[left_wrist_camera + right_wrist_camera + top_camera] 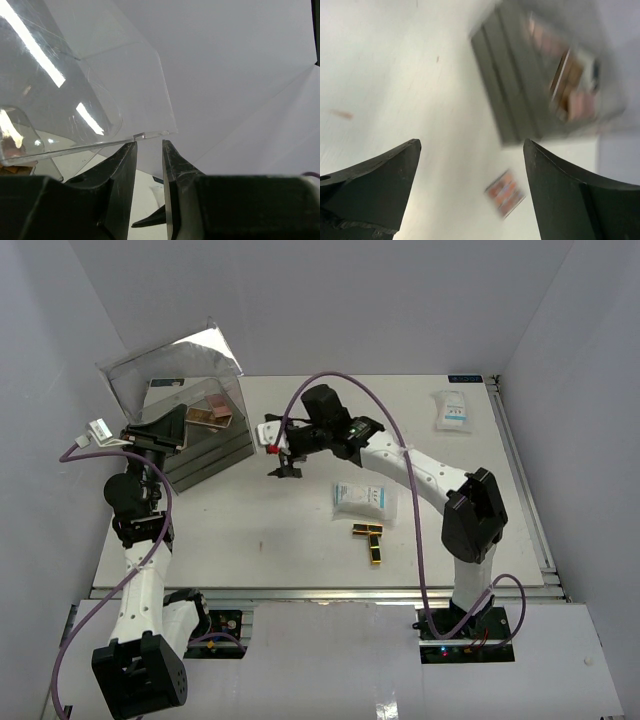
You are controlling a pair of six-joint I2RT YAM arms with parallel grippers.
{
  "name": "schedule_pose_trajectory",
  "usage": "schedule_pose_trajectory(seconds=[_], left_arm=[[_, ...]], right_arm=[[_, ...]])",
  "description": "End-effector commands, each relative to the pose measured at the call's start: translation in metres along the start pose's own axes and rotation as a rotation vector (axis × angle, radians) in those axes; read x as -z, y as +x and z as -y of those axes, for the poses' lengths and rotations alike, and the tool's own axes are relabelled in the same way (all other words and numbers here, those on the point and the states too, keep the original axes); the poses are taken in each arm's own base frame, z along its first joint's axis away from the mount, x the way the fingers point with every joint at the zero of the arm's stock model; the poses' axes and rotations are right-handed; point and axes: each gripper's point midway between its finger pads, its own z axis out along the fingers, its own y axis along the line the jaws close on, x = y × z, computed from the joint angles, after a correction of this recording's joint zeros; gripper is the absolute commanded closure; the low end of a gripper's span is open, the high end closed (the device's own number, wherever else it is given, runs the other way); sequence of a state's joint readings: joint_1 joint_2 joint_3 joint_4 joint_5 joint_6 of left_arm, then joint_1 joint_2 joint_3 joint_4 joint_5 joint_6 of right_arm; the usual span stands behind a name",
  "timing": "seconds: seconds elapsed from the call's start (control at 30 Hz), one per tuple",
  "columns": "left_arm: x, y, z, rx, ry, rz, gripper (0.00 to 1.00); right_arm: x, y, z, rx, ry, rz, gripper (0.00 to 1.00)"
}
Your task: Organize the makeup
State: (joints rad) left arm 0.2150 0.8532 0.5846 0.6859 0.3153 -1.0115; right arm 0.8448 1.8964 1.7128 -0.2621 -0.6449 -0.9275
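The right end effector (471,145), fingers wide apart, hangs above a square palette (505,192) lying on the white worktop (250,540) near the clear box (215,445). The left end effector (148,145) has its fingers nearly together at the box lid (100,75); clamping cannot be confirmed. White walls (350,300) enclose the worktop.

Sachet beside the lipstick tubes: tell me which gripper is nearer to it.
Right. The right gripper hovers a short way left of the sachet in the top view; the left gripper is much farther left, at the clear box.
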Motion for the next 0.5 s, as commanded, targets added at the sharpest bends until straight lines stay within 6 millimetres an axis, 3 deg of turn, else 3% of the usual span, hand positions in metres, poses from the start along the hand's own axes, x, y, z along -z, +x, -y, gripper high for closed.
schedule_pose_trajectory(seconds=[0.0, 0.07, 0.17, 0.23, 0.3, 0.47], left_arm=[[0.001, -0.016, 0.029, -0.02, 0.085, 0.044, 0.63], [0.001, -0.016, 0.028, -0.02, 0.084, 0.045, 0.62], [0.001, -0.016, 0.028, -0.016, 0.083, 0.046, 0.62], [0.002, -0.017, 0.029, -0.015, 0.084, 0.047, 0.62], [0.002, -0.017, 0.029, -0.016, 0.083, 0.046, 0.62], [0.003, -0.017, 0.028, -0.024, 0.076, 0.048, 0.62]], right_arm=[[0.048, 0.079, -0.009, -0.463, 0.026, -0.076, 0.11], [0.057, 0.108, 0.006, -0.657, 0.133, -0.09, 0.07], [0.055, 0.155, 0.028, -0.802, 0.255, -0.193, 0.02], [0.047, 0.185, 0.058, -0.912, 0.392, -0.275, 0.09], [0.039, 0.204, 0.079, -0.982, 0.499, -0.328, 0.1], [0.017, 0.23, 0.085, -1.004, 0.644, -0.41, 0.1]])
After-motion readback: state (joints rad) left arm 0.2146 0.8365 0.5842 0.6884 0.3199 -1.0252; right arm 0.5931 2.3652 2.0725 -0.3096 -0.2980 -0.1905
